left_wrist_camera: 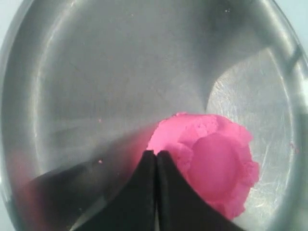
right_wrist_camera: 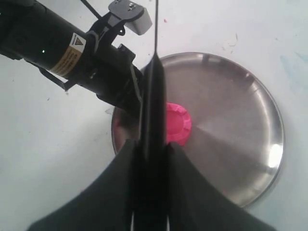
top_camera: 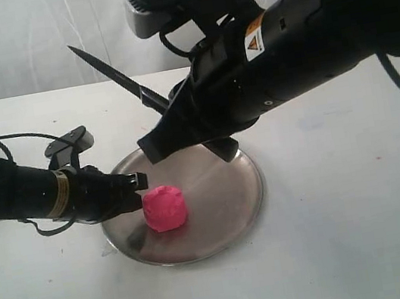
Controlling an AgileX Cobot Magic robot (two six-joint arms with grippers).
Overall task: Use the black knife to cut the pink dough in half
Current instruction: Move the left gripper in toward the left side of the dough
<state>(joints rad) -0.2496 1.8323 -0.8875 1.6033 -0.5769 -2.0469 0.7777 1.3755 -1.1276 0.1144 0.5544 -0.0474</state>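
Observation:
The pink dough [top_camera: 165, 207] is one round puck with a dimpled top [left_wrist_camera: 214, 166], lying on the left part of the steel plate [top_camera: 229, 206]. My left gripper [top_camera: 141, 181] is shut with nothing in it, its tips [left_wrist_camera: 156, 154] touching the puck's left side. My right gripper [top_camera: 152, 148] hangs above the plate, shut on the black knife [top_camera: 112, 72]. The blade points up and to the left, held in the air over the dough. In the right wrist view the knife [right_wrist_camera: 154, 103] crosses over the puck [right_wrist_camera: 178, 122].
The steel plate [right_wrist_camera: 240, 134] rests on a white table [top_camera: 354, 246] with a few tiny pink crumbs. A white curtain hangs behind. The left arm [right_wrist_camera: 62, 48] lies low along the plate's left rim.

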